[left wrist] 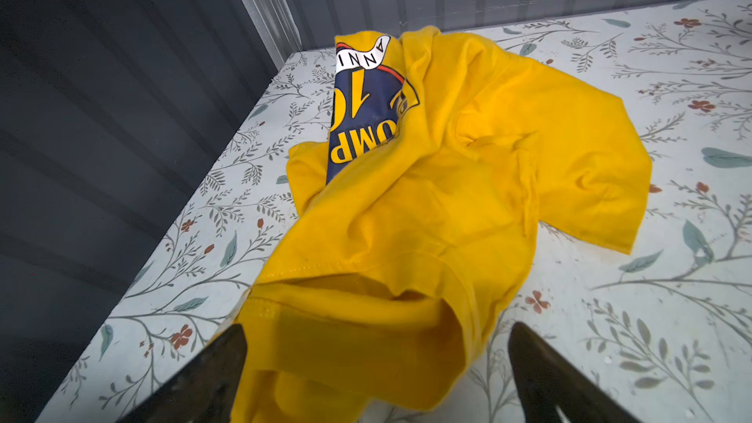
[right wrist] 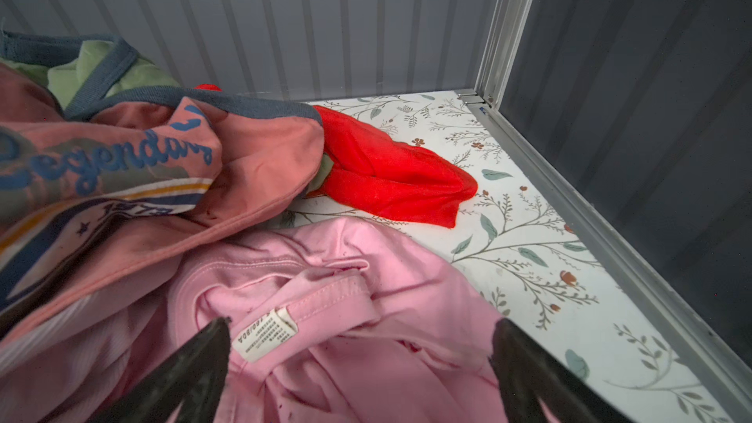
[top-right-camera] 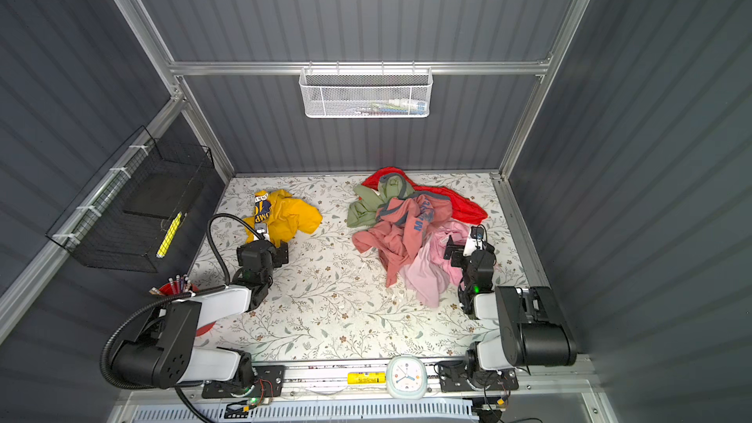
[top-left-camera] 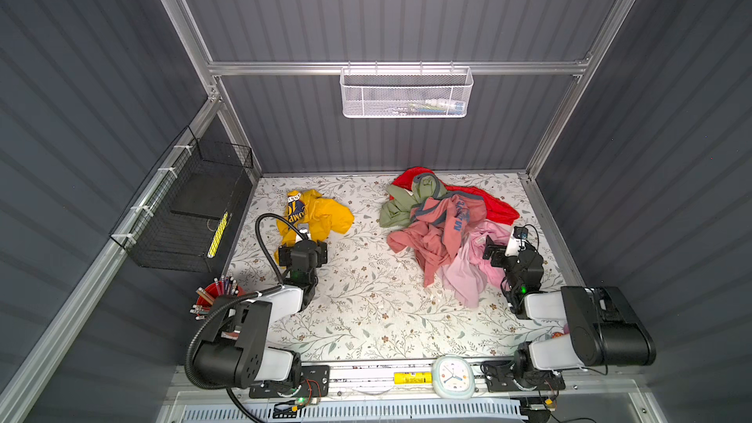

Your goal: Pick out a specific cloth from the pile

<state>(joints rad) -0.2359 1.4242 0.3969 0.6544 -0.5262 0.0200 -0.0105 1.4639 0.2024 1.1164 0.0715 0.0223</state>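
The cloth, a bright yellow T-shirt with a navy and white emblem, lies crumpled alone at the back left of the floral table, apart from the pile. My left gripper is open at its near edge, and a yellow hem fold lies between the spread fingers. The pile of salmon-pink, olive, red and light pink garments sits at the back right. My right gripper is open over the light pink garment, its collar label between the fingers.
A white mesh basket hangs on the back wall and a black wire basket on the left wall. A red cup of pencils stands beside the left arm. A clock sits on the front rail. Walls close in the table.
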